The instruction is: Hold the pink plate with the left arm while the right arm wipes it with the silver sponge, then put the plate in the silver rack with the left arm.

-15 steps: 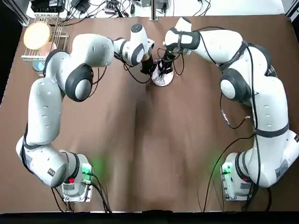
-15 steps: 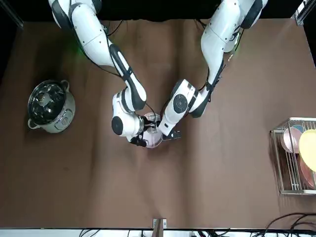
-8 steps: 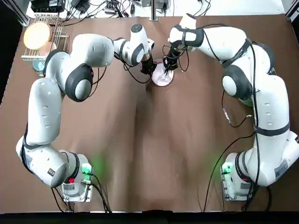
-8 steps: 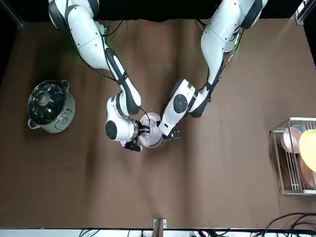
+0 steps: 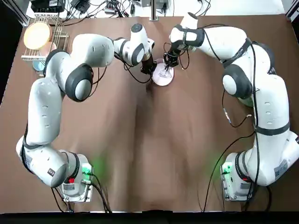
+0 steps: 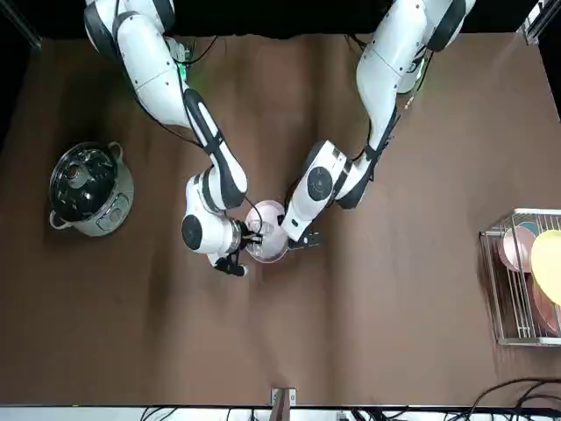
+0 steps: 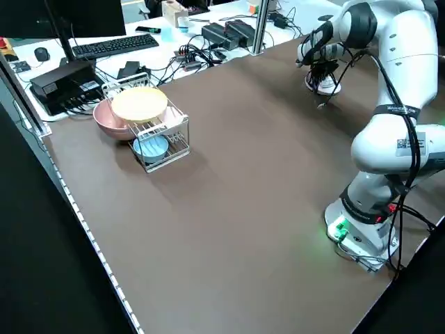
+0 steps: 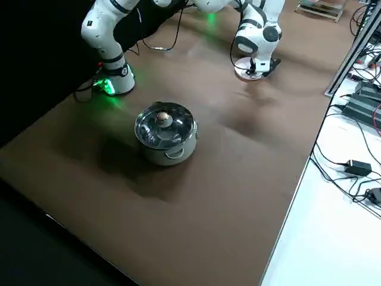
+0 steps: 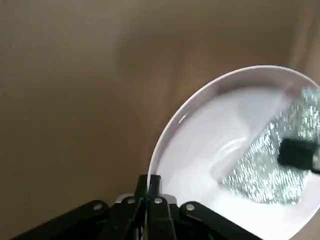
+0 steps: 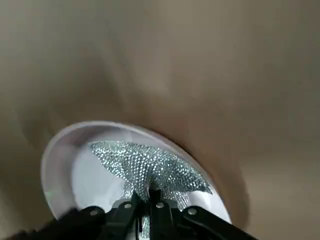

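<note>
Jaws of the left gripper [image 9: 148, 187] are pinching the rim of the pink plate [image 9: 215, 135] above the surface [image 9: 65, 125], probably slippery, rigid; the right gripper's [image 10: 148, 200] are squeezing the soft sponge's [image 10: 145, 167] middle.

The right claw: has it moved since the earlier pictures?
Yes. In the front view, the right claw has shifted toward the steel pot, away from the dish rack.
</note>
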